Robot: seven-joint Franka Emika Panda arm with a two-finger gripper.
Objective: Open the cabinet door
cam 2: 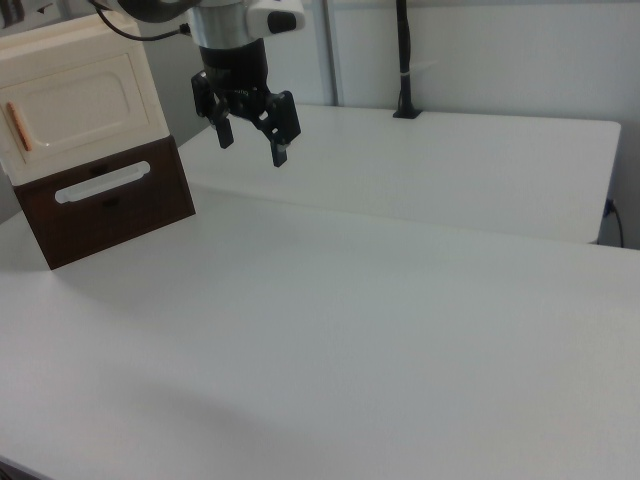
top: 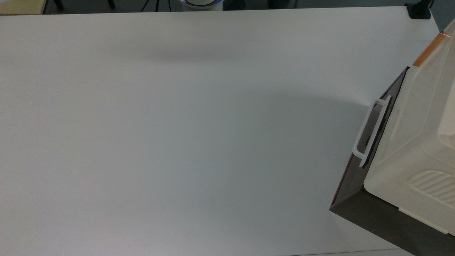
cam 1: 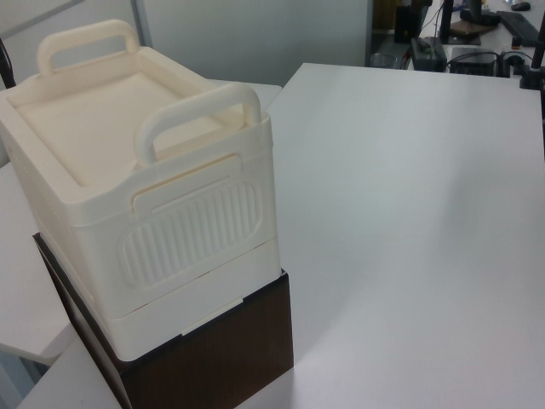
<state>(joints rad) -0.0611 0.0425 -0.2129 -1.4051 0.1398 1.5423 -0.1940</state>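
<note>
Right view, left to right: cabinet door [cam 2: 78, 103] closed at 10 o'clock, orange handle [cam 2: 17, 127] on its left edge, above the dark drawer [cam 2: 107, 205]. Gripper [cam 2: 250, 133] hangs released, well apart at 12 o'clock. Advised: approach the handle squarely, fingers straddling it, before pulling.
</note>
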